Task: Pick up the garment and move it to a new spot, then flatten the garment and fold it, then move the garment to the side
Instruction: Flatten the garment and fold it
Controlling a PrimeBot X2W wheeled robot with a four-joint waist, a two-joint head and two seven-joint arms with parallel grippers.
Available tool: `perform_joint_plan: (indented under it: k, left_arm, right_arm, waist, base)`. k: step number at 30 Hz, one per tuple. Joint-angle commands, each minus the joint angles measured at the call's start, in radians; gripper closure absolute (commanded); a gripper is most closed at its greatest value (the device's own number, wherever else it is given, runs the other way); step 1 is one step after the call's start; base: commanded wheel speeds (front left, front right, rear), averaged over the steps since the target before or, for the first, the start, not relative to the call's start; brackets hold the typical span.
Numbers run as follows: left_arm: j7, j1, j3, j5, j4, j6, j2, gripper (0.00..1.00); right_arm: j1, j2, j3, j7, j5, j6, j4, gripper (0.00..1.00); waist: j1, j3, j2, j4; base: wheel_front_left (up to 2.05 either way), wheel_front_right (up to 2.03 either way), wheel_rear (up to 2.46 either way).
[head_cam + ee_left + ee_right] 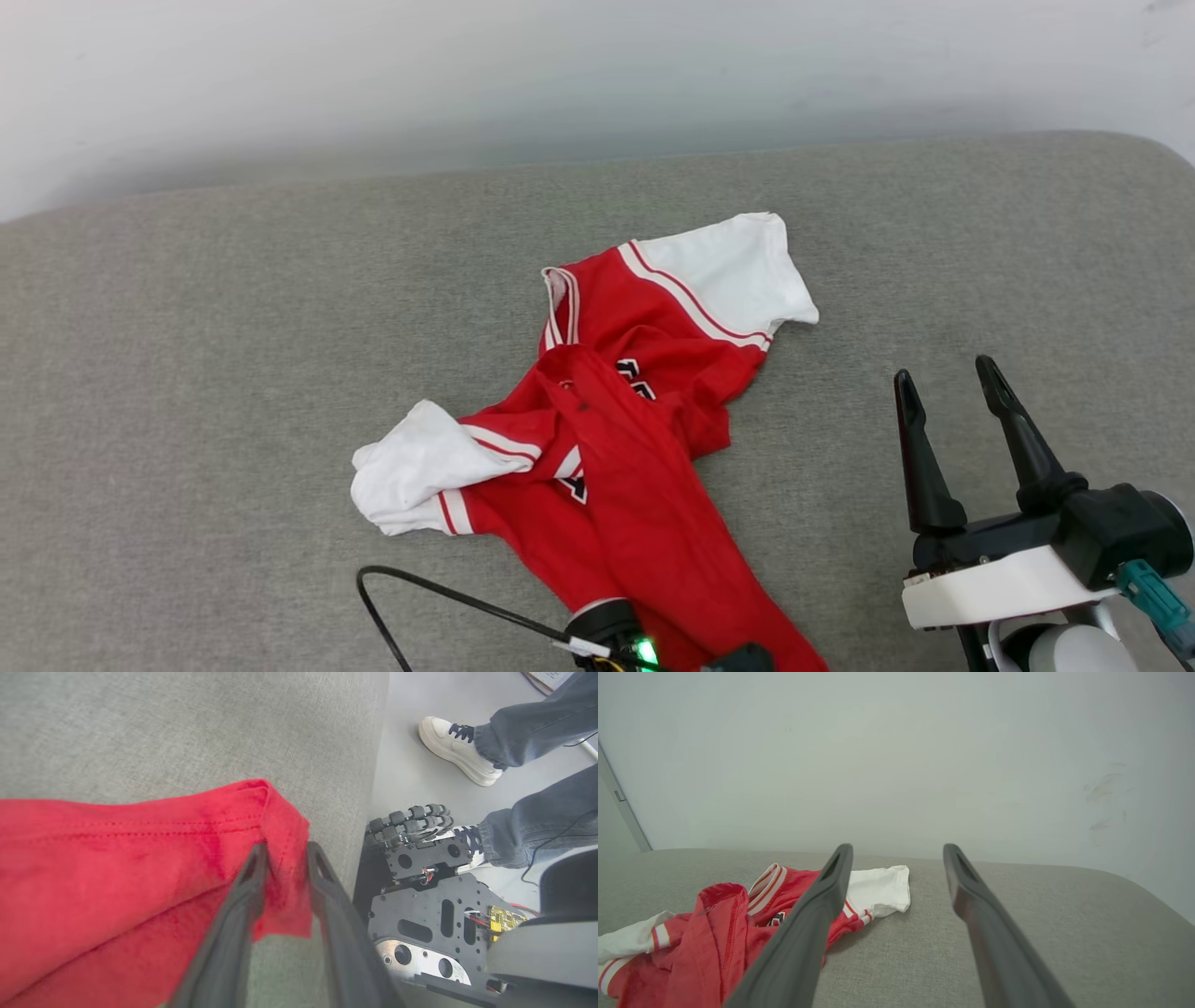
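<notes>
While left hand (287, 858) opens around shirt (635, 439) hem at 6 o'clock, right hand (945, 371) gapes empty; limp cloth, I'd take shoulders.

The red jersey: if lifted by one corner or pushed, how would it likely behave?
Likely floppy: the garment lies crumpled in folds on the cushion. Probably light. Pushed, it should bunch, not slide.

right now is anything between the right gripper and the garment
Nothing visible. Only bare grey cushion lies between the open right gripper and the garment, which is to its left. The left gripper is opening around its red edge.
</notes>
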Motion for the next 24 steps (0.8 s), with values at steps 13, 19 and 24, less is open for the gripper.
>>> perform_joint_plan:
  k: [13, 19, 24]
  left_arm:
    - [-0.313, -0.018, 0.252, -0.050, -0.025, 0.148, 0.088, 0.00]
    - [-0.446, 0.035, 0.428, -0.090, -0.057, 0.279, 0.186, 0.00]
    - [-0.472, 0.103, 0.501, -0.137, -0.069, 0.317, 0.236, 0.00]
  right_arm:
    - [0.023, 0.002, -0.018, -0.002, -0.008, 0.000, 0.004, 0.00]
    - [0.034, 0.002, -0.018, -0.002, -0.011, 0.000, 0.004, 0.00]
    - [0.033, 0.002, -0.014, -0.002, -0.010, 0.000, 0.002, 0.00]
  waist:
    - [0.0000, -0.042, -0.0001, 0.106]
    - [0.0000, -0.056, -0.0001, 0.145]
    - [0.0000, -0.055, -0.0001, 0.159]
  base:
    - [0.00, 0.00, 0.00]
    - [0.00, 0.00, 0.00]
    - [0.00, 0.00, 0.00]
